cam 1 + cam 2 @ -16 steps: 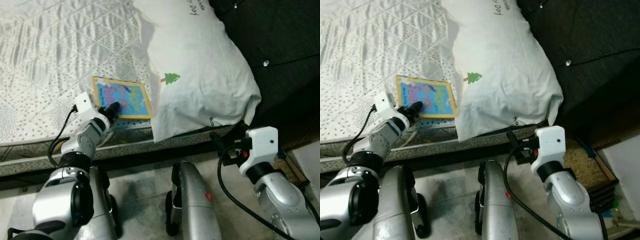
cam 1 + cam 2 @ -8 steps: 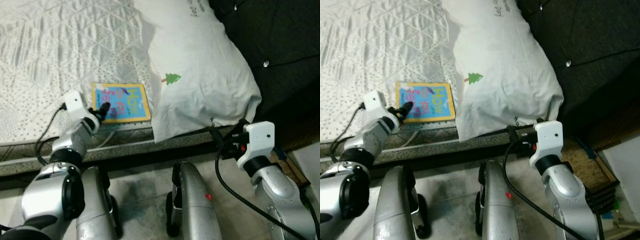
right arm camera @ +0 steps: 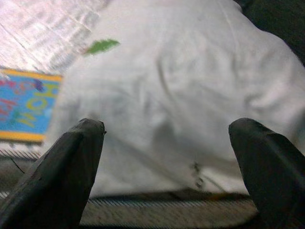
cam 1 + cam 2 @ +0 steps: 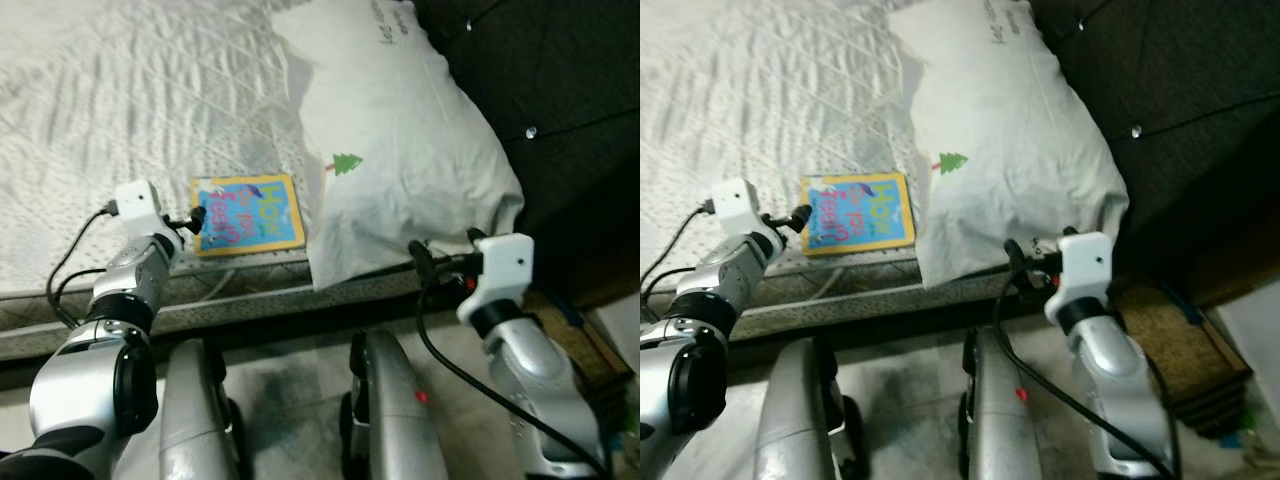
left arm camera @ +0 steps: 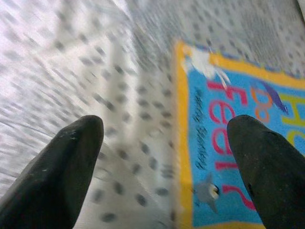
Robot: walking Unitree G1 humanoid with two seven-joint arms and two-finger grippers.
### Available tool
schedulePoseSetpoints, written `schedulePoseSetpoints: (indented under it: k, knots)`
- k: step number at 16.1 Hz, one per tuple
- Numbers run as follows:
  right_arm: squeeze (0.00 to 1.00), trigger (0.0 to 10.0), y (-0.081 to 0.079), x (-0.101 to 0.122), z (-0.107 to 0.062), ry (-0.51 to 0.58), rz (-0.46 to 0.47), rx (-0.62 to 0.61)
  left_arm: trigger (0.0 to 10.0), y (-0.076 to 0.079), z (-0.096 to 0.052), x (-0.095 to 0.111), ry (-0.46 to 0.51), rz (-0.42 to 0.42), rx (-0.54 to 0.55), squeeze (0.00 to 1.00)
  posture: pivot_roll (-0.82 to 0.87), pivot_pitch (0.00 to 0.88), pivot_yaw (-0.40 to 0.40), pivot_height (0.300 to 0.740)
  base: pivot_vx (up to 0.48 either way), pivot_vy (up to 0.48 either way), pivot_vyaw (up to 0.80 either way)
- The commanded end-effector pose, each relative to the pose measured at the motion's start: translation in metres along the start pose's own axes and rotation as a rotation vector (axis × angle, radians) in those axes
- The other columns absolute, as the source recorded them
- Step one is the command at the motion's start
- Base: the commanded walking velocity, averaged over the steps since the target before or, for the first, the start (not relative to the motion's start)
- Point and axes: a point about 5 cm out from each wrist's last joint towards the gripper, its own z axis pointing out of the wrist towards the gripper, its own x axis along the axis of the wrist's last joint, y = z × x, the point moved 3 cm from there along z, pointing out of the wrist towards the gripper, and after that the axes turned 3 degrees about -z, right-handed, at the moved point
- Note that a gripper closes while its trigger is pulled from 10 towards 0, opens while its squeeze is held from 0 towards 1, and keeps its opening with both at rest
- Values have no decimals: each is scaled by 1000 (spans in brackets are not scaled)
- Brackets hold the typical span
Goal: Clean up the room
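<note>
1. My left gripper (image 5: 164, 143) is spread wide at the book (image 4: 247, 214) lying flat near the mattress edge (image 4: 260, 285) — a shallow pinch may just shove it.
2. My right gripper (image 3: 167, 152), also wide, faces the pillow (image 4: 400, 160) — I risk snagging it.

Bed (image 4: 120, 90) with white quilted, dotted cover; dark tufted headboard (image 4: 560, 90) behind; grey mottled floor (image 4: 280, 380) below; brown-topped stand (image 4: 1170, 330) alongside.

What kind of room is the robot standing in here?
Most likely a bedroom. It faces a bed with a quilted white cover, a large white pillow printed with a small green tree, and a dark padded headboard. A colourful children's book lies near the mattress edge.
</note>
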Motion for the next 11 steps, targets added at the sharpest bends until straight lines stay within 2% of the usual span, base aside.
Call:
schedulePoseSetpoints:
  k: [1,3,4,5,7,8,11]
  knots:
    - [0,10000,-1,0,6,16,9,-13,10000,-7,-3,7,54,51,22,1000,-82,98,-36,560,0,0,0]
    - [0,10000,-6,1,16,39,23,-10,10000,-13,-6,11,113,79,50,1000,-52,80,-29,560,0,0,0]
    - [0,10000,-12,3,28,62,41,-6,10000,-16,-15,9,172,136,80,1000,-9,57,-22,560,0,0,0]
    - [0,10000,-13,4,30,65,44,-6,10000,-16,-16,8,182,145,82,1000,-9,57,-22,560,0,0,0]
    - [0,10000,-22,10,49,99,63,-11,10000,-6,-56,1,376,184,125,1000,34,15,-6,560,0,0,0]
    - [0,10000,-22,11,51,100,58,-17,10000,-4,-59,1,396,196,122,1000,34,8,-5,560,0,0,0]
    - [0,10000,-22,13,56,113,107,-48,10000,3,-82,-5,477,250,110,1000,30,0,-2,560,0,0,0]
